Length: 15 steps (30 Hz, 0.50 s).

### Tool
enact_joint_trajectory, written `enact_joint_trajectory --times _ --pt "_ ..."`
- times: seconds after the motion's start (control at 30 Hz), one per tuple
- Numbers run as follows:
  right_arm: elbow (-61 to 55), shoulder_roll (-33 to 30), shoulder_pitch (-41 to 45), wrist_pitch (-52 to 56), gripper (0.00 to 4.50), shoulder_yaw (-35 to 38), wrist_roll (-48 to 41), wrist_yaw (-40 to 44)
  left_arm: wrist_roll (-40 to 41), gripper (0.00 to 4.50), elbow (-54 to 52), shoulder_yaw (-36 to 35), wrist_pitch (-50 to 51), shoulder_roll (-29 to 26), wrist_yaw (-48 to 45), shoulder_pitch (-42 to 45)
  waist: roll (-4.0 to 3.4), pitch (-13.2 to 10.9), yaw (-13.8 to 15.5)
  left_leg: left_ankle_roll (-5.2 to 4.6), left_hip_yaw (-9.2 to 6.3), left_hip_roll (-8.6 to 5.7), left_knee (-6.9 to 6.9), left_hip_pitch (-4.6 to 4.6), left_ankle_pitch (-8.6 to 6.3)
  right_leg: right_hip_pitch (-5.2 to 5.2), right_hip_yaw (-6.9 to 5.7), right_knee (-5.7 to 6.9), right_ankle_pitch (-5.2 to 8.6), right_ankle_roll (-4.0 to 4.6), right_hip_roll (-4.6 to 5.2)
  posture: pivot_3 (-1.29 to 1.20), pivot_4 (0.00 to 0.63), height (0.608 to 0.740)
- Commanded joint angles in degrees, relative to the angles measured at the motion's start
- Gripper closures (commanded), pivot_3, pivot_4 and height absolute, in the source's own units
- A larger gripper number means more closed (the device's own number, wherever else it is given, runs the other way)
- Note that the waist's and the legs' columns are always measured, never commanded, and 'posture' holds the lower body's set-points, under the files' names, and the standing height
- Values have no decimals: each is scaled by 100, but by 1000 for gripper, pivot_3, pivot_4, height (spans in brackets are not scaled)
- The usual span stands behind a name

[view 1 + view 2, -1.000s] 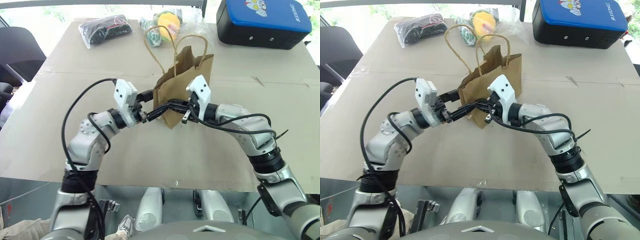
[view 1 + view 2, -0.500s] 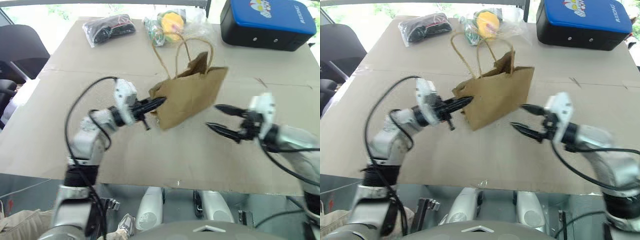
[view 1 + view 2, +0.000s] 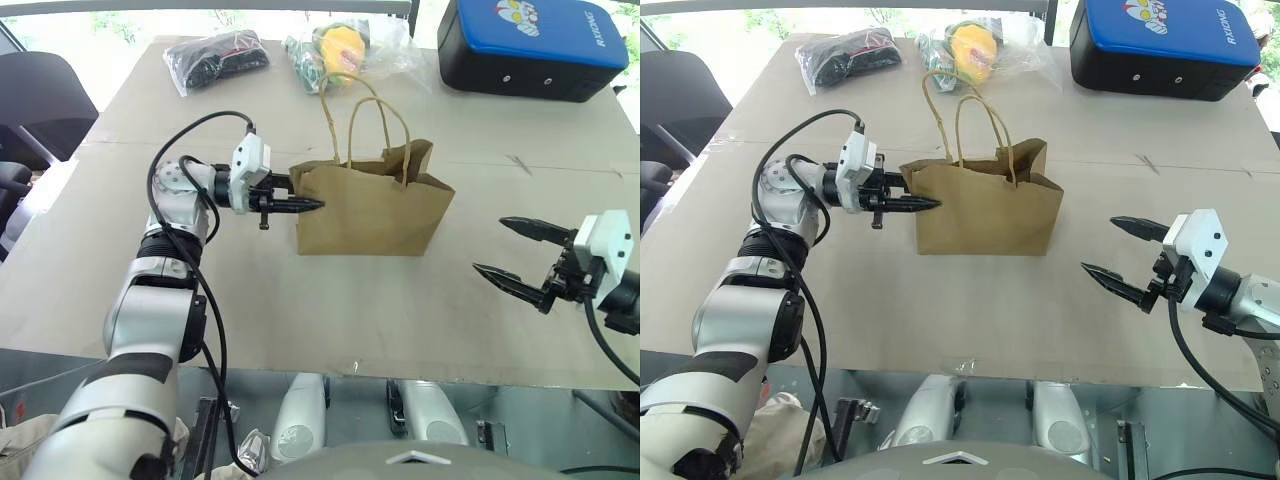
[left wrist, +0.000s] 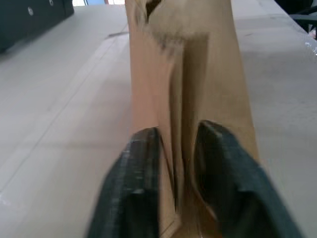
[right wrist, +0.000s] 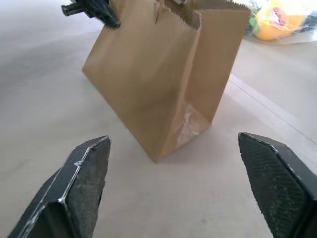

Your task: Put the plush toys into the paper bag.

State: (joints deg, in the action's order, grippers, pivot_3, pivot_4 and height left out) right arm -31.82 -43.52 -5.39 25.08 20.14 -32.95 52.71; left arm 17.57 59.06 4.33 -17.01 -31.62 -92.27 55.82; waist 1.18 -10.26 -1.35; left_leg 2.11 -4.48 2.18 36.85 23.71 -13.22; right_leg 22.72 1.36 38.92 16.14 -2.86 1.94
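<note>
While left claw [image 3: 300, 205] pinches paper bag [image 3: 372, 212] upright, right claw [image 3: 512, 259] has withdrawn, spread wide.

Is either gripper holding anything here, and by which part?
The left gripper pinches the paper bag by its side fold. The right gripper is open, holding nothing.

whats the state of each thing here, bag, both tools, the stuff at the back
paper bag: upright on the table, mouth open, handles up
left tool: fingers on either side of a fold of the bag's side edge
right tool: open, empty, apart from the bag
clear bags: unopened, lying at the far edge
blue and black case: closed
</note>
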Motion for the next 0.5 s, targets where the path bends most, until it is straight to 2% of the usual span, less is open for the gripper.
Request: enact_joint_trajectory --times 0.03,0.1,0.2,0.3,0.4,0.5 --pt "45 -136 82 -200 567 75 -43 171 167 1445 -339 -341 394 -145 67 -33 0 0 -8 0 -1 0 0 0 0 0 -1 0 0 0 0 0 150 740" --pt "140 -187 91 -252 567 143 -46 242 373 654 -1124 -551 1220 -342 359 -453 -1 0 -48 0 -1 0 1 1 0 0 -2 1 0 0 1 0 150 740" --pt "235 -259 40 -329 567 238 -30 346 803 654 -2960 -969 2615 -712 1124 -1481 -2 0 -127 1 -1 4 -1 -1 0 -1 2 2 0 0 2 0 150 740" --pt "416 -378 -84 -417 567 394 72 448 1500 654 -5425 -1766 4102 -1039 2224 -3180 -5 0 -128 1 -2 9 -6 -4 1 0 5 4 0 0 2 0 150 740" --pt "624 -491 -318 -511 567 511 249 519 1827 654 -7035 -2442 4715 -957 3122 -4645 -6 0 -49 1 2 9 -6 -12 0 -6 7 3 0 0 8 0 150 740" --pt "829 -565 -506 -699 567 585 479 570 1934 654 -8075 -2889 4951 -766 3766 -5710 -6 1 35 1 8 5 -3 -16 0 -16 11 -2 0 0 14 0 150 740"
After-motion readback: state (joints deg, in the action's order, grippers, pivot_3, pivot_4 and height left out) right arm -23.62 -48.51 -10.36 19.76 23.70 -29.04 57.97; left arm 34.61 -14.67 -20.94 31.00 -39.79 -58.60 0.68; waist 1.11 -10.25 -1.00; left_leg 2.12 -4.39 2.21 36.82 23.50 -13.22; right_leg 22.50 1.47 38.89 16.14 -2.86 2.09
